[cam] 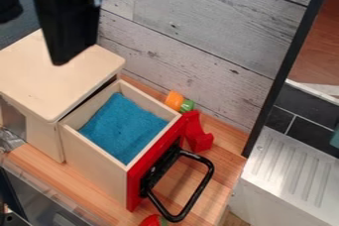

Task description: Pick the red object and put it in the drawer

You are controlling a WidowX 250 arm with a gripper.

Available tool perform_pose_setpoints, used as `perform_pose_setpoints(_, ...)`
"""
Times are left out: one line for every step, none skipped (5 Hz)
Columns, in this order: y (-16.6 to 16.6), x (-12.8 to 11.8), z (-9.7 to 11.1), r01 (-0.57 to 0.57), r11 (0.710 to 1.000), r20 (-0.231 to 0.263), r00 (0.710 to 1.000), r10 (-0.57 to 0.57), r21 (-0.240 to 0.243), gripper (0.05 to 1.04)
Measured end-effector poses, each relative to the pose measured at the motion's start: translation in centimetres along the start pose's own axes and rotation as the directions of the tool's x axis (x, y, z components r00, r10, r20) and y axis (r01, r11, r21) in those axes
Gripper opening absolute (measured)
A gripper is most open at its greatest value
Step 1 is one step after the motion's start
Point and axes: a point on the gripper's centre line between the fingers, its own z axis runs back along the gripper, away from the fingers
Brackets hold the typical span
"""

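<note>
Resting beside the open drawer point(96, 165) is a red object point(198, 136); whether the jaws are apart, I cannot tell.

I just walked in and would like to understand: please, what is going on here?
The robot's black claw hangs over the small wooden cabinet, and I see nothing held in it. The drawer is open, with blue material inside. A red block lies outside, next to the drawer's red front, so it is not yet put away. Orange and green pieces lie by the drawer's far side; another red thing shows at the bottom edge.
</note>
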Motion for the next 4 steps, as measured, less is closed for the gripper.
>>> perform_pose_setpoints(0.0, 0.0, -0.2, 0.018, 1.000, -0.002, 1.000, -0.018, 0.000, 0.999)
perform_pose_setpoints(0.1, 2.5, -1.7, 0.261, 0.965, -0.015, 0.965, -0.261, -0.001, 0.999)
perform_pose_setpoints(0.8, 4.3, -4.3, 0.493, 0.870, -0.022, 0.869, -0.494, -0.026, 0.999)
perform_pose_setpoints(0.6, 5.5, -6.5, 0.686, 0.727, -0.005, 0.727, -0.686, -0.024, 0.999)
